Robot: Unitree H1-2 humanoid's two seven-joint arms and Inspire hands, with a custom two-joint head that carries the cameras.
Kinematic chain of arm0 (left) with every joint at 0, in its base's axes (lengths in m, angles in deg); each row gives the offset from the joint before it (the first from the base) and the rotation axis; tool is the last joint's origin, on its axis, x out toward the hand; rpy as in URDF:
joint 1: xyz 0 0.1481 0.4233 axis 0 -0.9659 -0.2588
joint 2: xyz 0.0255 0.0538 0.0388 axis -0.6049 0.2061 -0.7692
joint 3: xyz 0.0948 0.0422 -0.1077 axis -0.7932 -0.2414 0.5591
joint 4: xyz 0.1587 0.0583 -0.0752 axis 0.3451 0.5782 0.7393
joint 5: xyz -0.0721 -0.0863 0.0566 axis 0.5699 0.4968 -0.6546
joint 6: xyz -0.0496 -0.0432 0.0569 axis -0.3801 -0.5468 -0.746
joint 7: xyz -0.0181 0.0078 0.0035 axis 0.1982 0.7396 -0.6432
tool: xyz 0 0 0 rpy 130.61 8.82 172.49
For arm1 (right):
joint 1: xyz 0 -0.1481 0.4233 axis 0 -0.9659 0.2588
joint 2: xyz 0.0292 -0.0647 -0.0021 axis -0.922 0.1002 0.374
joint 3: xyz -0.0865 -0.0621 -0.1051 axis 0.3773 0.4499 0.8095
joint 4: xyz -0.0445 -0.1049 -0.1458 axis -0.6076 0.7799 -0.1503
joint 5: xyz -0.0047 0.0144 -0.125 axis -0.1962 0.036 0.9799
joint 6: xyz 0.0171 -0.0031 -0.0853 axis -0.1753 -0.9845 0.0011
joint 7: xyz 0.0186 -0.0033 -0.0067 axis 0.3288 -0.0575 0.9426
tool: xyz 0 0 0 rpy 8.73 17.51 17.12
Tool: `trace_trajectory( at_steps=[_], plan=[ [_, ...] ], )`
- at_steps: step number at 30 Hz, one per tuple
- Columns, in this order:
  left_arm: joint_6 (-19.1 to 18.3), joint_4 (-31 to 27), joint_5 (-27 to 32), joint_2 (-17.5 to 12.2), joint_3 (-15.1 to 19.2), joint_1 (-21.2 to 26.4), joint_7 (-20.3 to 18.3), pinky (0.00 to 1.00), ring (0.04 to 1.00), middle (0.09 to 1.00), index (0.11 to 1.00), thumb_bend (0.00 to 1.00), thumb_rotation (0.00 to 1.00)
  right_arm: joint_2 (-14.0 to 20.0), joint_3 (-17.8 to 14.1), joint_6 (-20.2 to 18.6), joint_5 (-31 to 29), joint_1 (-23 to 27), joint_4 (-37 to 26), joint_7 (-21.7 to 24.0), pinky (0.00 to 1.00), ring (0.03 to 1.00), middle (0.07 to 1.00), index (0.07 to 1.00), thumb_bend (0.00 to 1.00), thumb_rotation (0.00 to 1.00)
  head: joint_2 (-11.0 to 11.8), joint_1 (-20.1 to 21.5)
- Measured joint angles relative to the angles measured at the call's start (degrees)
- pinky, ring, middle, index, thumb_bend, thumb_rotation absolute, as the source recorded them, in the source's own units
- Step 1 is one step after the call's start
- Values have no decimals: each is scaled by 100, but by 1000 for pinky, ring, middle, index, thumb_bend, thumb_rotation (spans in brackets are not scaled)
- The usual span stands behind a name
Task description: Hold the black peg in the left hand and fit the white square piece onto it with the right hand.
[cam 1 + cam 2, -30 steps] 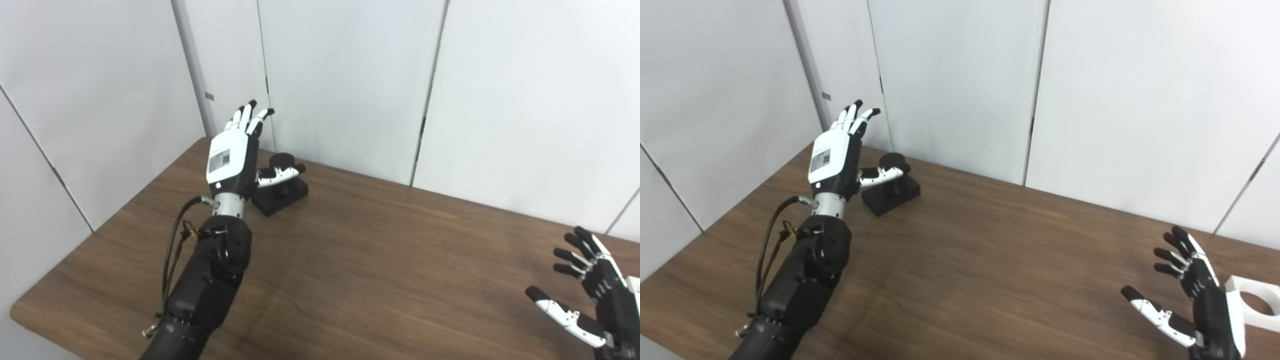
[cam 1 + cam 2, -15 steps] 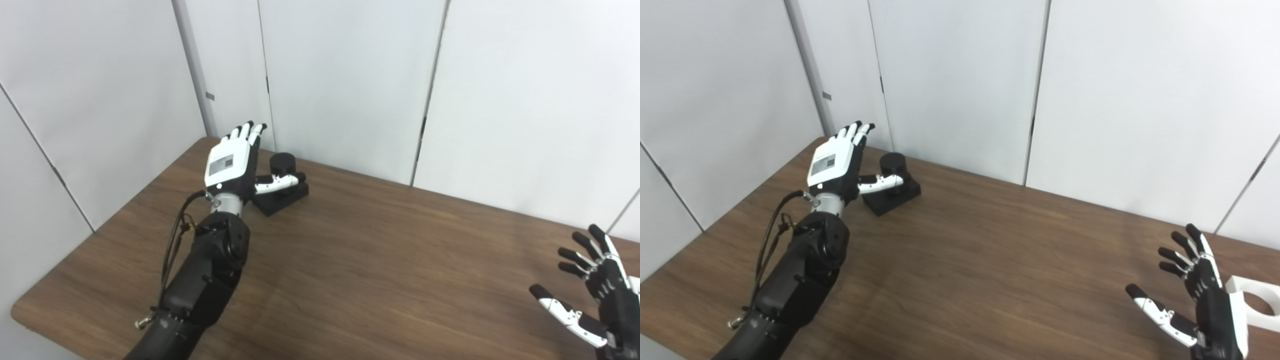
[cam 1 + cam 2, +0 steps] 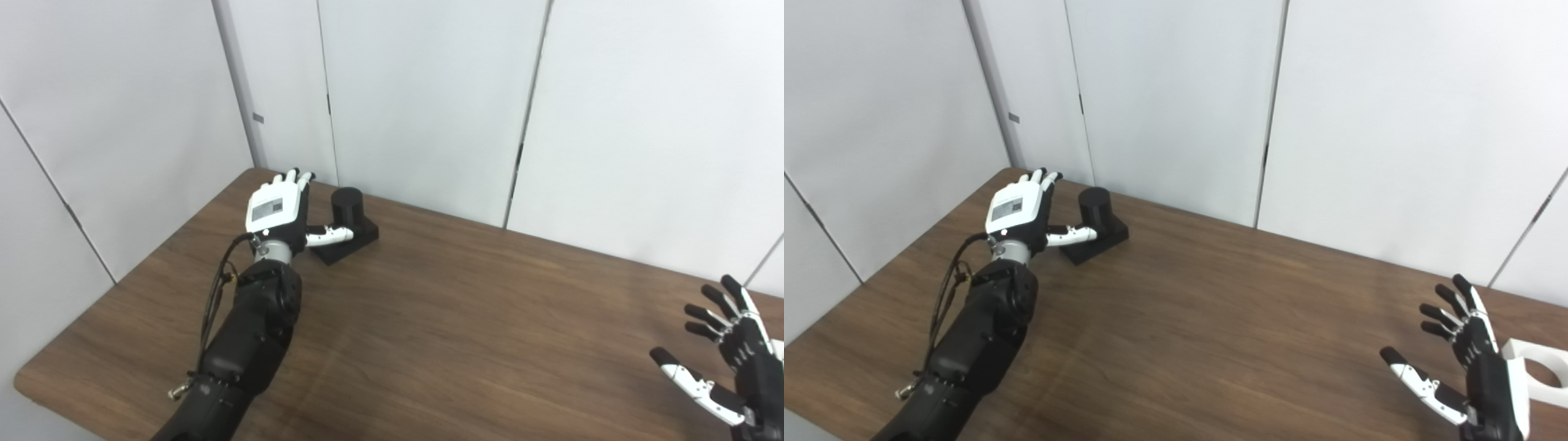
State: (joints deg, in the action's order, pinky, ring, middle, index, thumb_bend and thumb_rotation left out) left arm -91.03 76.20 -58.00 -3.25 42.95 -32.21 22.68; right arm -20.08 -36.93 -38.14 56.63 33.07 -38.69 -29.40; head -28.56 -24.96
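The black peg (image 3: 347, 204) stands up straight on its flat black base (image 3: 350, 241), far back on the brown table (image 3: 465, 318) near the white wall. The left hand (image 3: 277, 211) is right beside it, on the peg's left side, with its fingers spread out flat and its thumb (image 3: 329, 233) sticking out over the front of the base. It holds nothing. I can't tell if the thumb touches the base or just floats above it. The right hand (image 3: 1479, 364) is low at the other end of the table, well apart from the peg, and it is wide open too, with nothing in it. The white square piece (image 3: 1536, 372) lies flat on the table just behind that hand, and it has a big round hole in the middle. The peg looks hard and smooth, like plastic, so it won't bend or squash, but it could slip in the fingers. I think it is light, with the wide base making it a bit bottom-heavy. A good place to hold seems to be low down, around the base or the bottom of the round part, so the top stays free for the hole. The white piece looks stiff and light as well, and pinching it by its outside edges would keep the hole clear
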Motion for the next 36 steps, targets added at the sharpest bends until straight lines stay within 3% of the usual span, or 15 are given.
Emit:
trace_trajectory(
  at_steps=[10, 21, 30, 36],
  plan=[
    [1, 430, 132, 30, -16, 38, 100, 1000, 1000, 1000, 922, 1000, 675, 5, -1, -2, 34, 9, -7, -17, 692, 764, 876, 922, 523, 192, -9, 0],
    [29, 984, 633, -119, -274, 118, 166, 1000, 1000, 1000, 827, 1000, 645, 0, 0, -27, 33, 7, -56, -17, 700, 769, 872, 920, 521, 182, -44, 79],
    [30, 1113, 806, -279, -446, 195, 246, 1000, 1000, 1000, 820, 1000, 630, 3, -11, -23, 32, 8, -1, -26, 685, 758, 865, 912, 535, 242, -62, 70],
    [39, 1157, 887, -348, -537, 195, 341, 1000, 1000, 1000, 823, 1000, 633, 3, -15, -14, 7, 8, -2, -23, 684, 755, 869, 909, 523, 220, -70, 88]
  ],
)
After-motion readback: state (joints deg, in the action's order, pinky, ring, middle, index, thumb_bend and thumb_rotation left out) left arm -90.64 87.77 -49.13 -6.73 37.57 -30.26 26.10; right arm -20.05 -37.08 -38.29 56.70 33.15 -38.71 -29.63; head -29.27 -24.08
